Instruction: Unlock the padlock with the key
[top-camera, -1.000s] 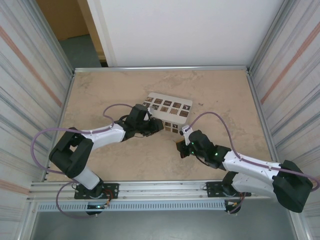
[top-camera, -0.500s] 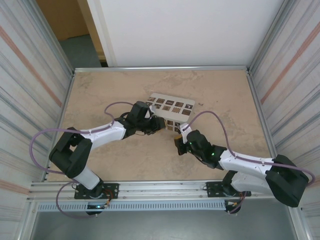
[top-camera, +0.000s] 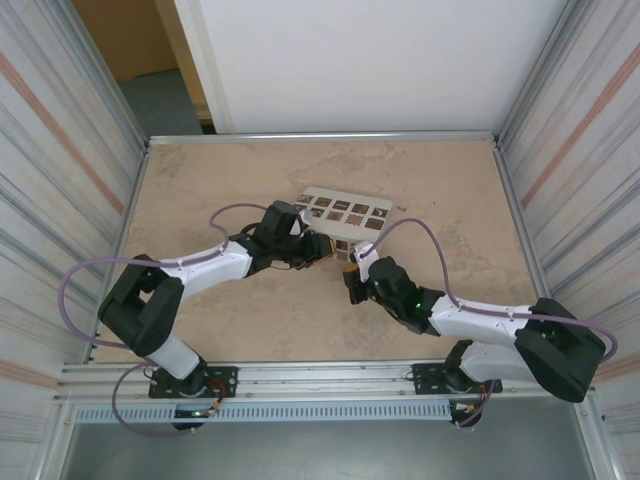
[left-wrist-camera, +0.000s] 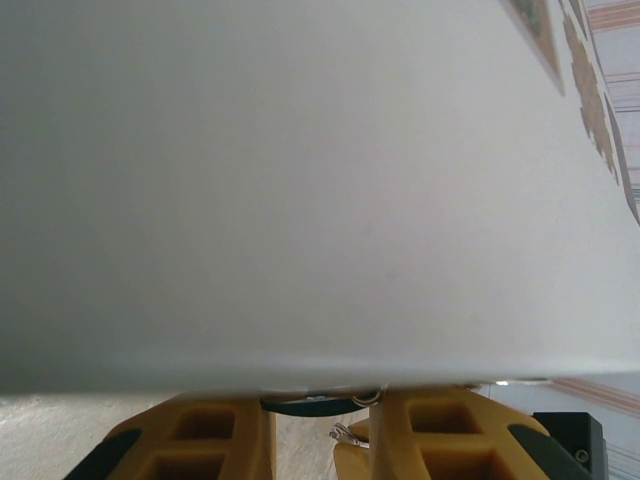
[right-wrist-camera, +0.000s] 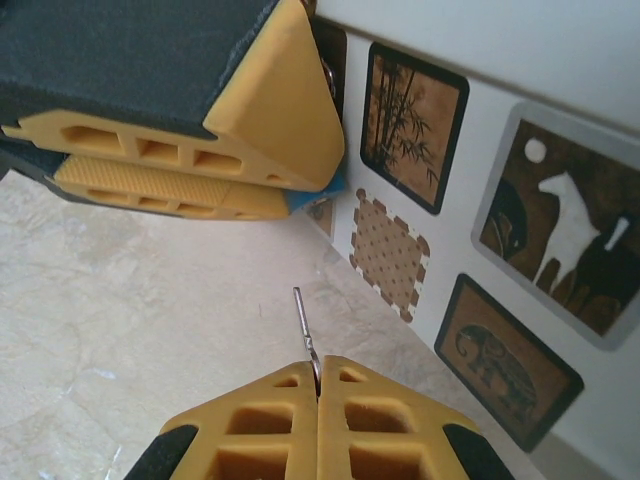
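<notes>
The padlock shows as a small blue corner between the yellow fingertips of my left gripper, which is shut on it right against the pale patterned box. In the left wrist view the padlock is a dark sliver between the fingers, under the box wall; most of it is hidden. My right gripper is shut on the key. The thin metal shaft sticks out from the pads and points toward the left gripper's tips, a short gap away. From above, my right gripper sits just below and right of the left one.
The box stands tilted behind both grippers, its side with dark picture squares close to the right of the key. Bare stone-patterned tabletop lies in front. Striped walls close in both sides.
My right gripper has crept up and left with the key, closing toward the left gripper. The left gripper and the box have shifted slightly to the right and away.
</notes>
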